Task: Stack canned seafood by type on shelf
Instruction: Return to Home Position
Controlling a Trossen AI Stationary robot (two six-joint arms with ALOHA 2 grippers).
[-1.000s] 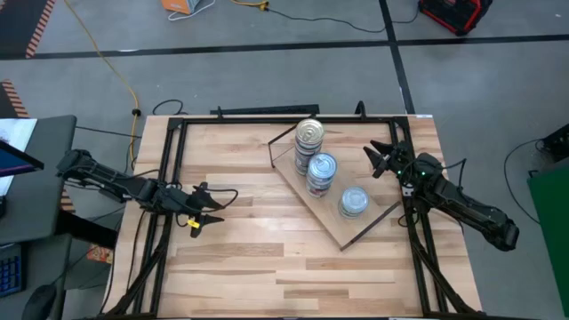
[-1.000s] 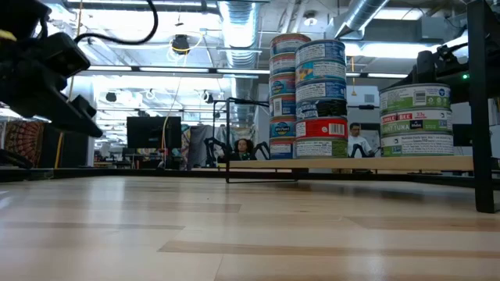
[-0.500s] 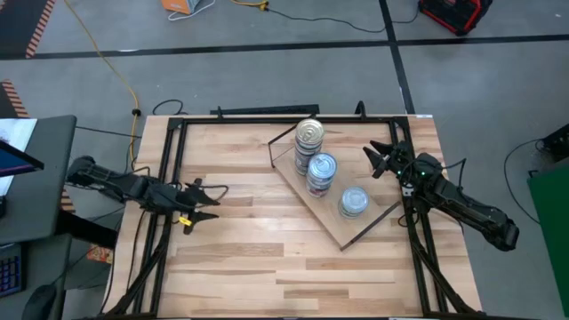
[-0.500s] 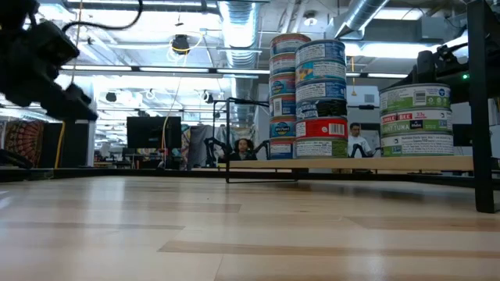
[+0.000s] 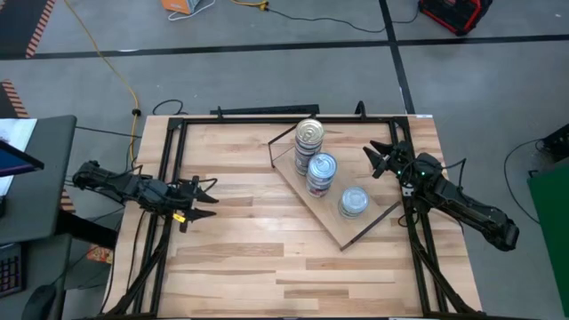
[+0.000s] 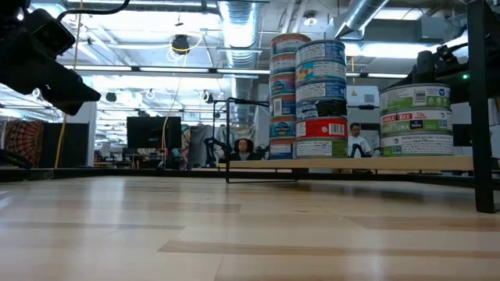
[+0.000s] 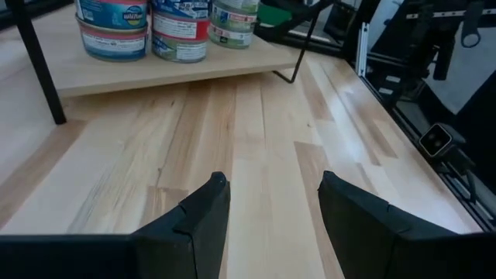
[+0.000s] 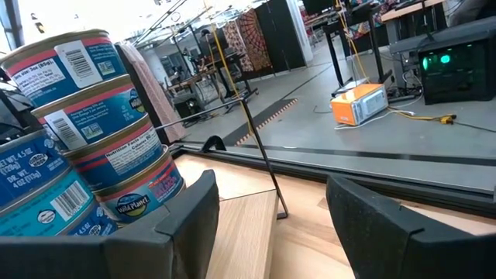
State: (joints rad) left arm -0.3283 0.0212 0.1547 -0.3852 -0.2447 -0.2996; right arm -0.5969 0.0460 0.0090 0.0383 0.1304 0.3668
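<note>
Three stacks of round tins stand on the light-wood shelf [image 5: 333, 228], which sits askew on the table's right half: a tall far stack [image 5: 308, 134], a middle stack [image 5: 321, 166] and a short near stack [image 5: 354, 202]. In the low view they are the blue-labelled stack [image 6: 290, 94], a mixed stack [image 6: 321, 97] and a green-labelled stack [image 6: 416, 121]. My left gripper [image 5: 211, 192] hovers open over the table's left half, far from the shelf. My right gripper [image 5: 373, 162] is open beside the shelf's far right edge, touching nothing.
A dark metal frame [image 5: 267, 116] runs round the tabletop, with rails along the left and right sides. Bare planks [image 5: 240, 258] lie between my left gripper and the shelf. The left wrist view shows the shelf's thin dark leg [image 7: 39, 70] and bare wood under the board.
My left gripper has drawn back toward the table's left edge and a little toward the far edge, rising in the low view, and it stays open. The right arm and the tins have kept still.
</note>
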